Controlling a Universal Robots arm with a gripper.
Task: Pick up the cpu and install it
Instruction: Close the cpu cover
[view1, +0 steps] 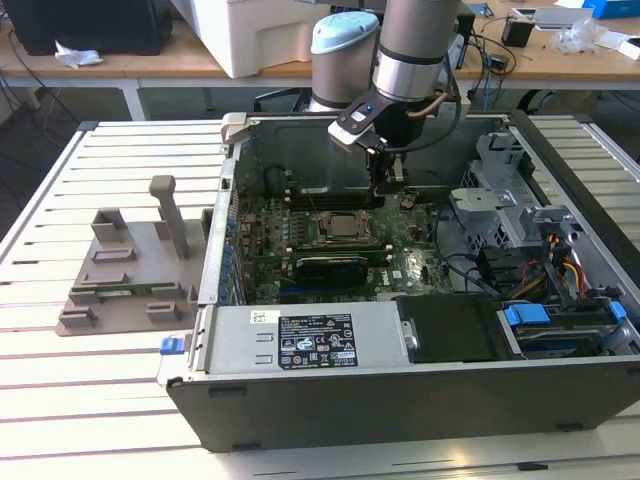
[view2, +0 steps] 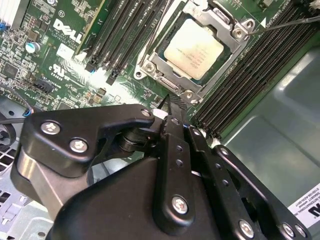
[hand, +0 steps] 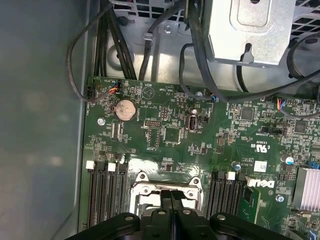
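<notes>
Tool (view2: 169, 106) pressed together, gripping nothing, just beside socket frame (view2: 155, 64) holding cpu (view2: 194, 48)

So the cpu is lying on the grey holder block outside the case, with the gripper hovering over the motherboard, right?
Not quite. The cpu sits in its socket on the motherboard inside the case, as the second wrist view shows, not on the grey holder block. The gripper does hover over the motherboard.

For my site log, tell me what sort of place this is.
Probably a robotics lab or workshop: an open desktop computer case lies on a slatted metal table, a robot arm reaches in, and cluttered workbenches stand behind.
</notes>
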